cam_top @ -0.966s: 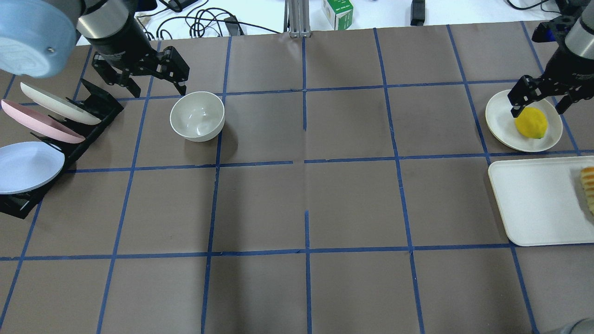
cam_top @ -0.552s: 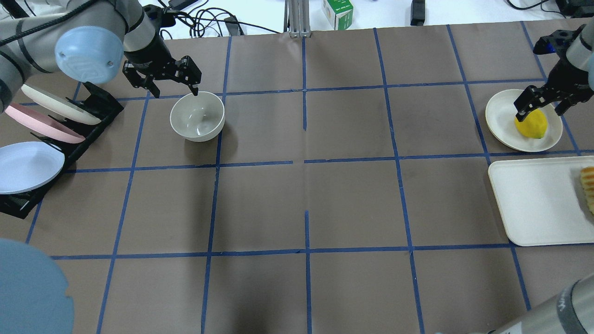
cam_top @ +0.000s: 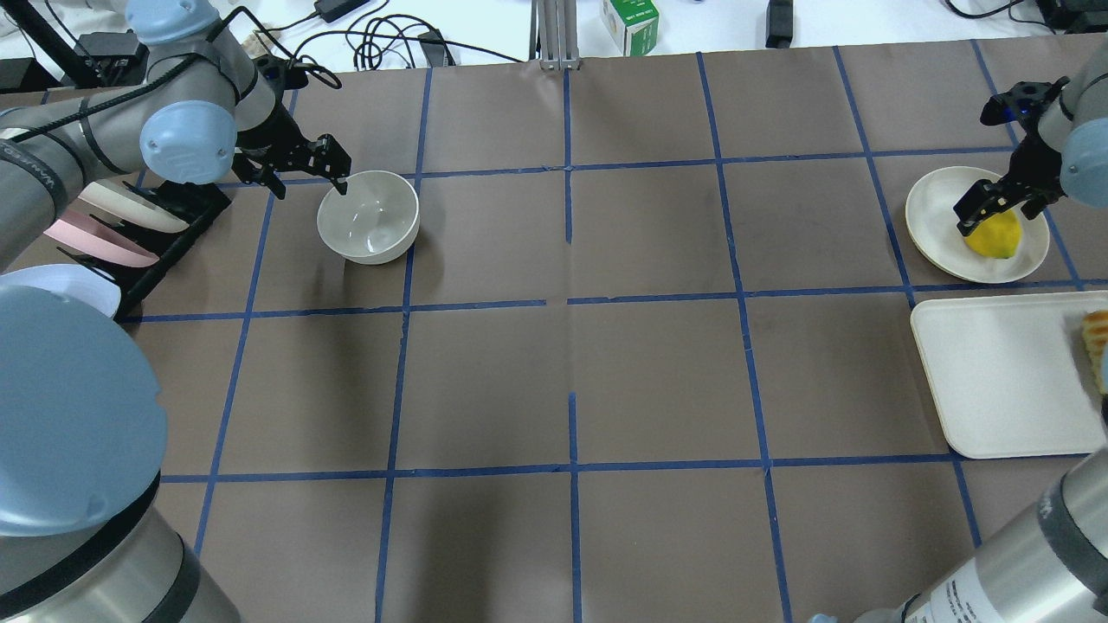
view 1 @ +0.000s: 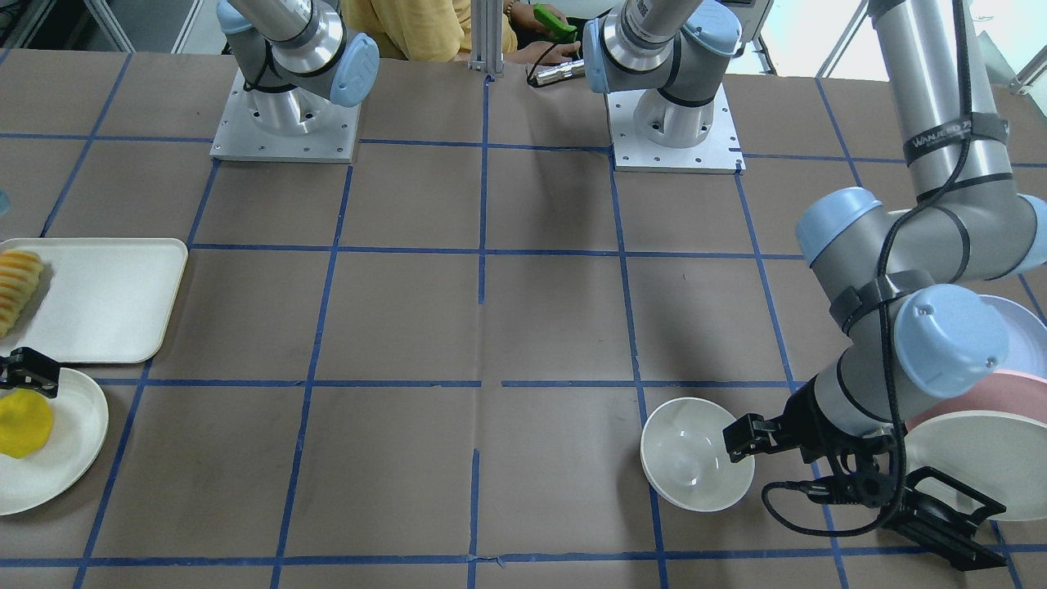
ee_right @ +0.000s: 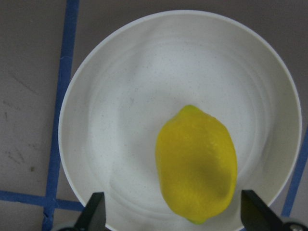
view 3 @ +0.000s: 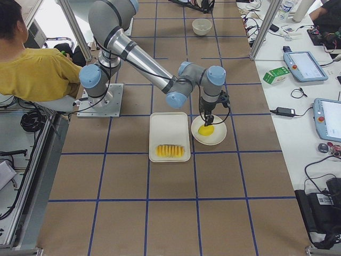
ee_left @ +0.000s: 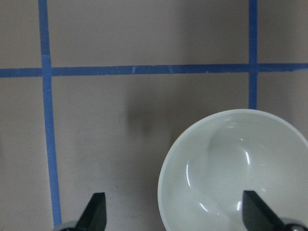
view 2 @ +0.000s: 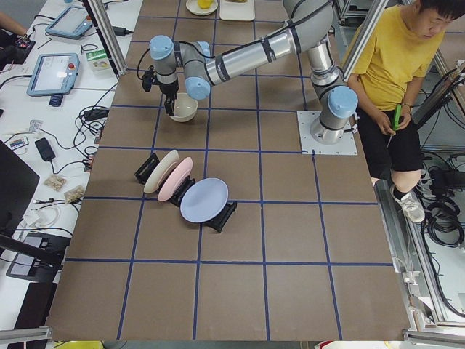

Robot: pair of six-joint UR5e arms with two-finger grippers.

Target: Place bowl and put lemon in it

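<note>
Far left, a rack [cam_top: 197, 206] of plates [cam_top: 95, 242] stands on the table [cam_top: 658, 372]. Just right of it the left gripper [cam_top: 312, 184] hangs low at the bowl [cam_top: 368, 221], jaws wide apart and gripping nothing. In the wrist view one finger [ee_left: 94, 211] is outside the wall over the table and the other [ee_left: 257, 214] is above the bowl's inside, so the rim sits between them; can't tell if either touches it. The bowl is upright on the table, left of centre, near the rack, glossy inside showing. Far right, the lemon [cam_top: 995, 238] lies on a shallow plate [cam_top: 933, 215], off-centre toward the plate's right side. The right gripper [cam_top: 998, 216] is down over the lemon, jaws spread with one finger each side of it, not clamped. Its wrist view puts the lemon nearer one finger [ee_right: 252, 209], with a clear gap to the other. Just beside the plate is a tray [cam_top: 995, 381] with a ridged piece of bread at its right edge. Lemon and bowl are well apart, at opposite ends of the table
</note>
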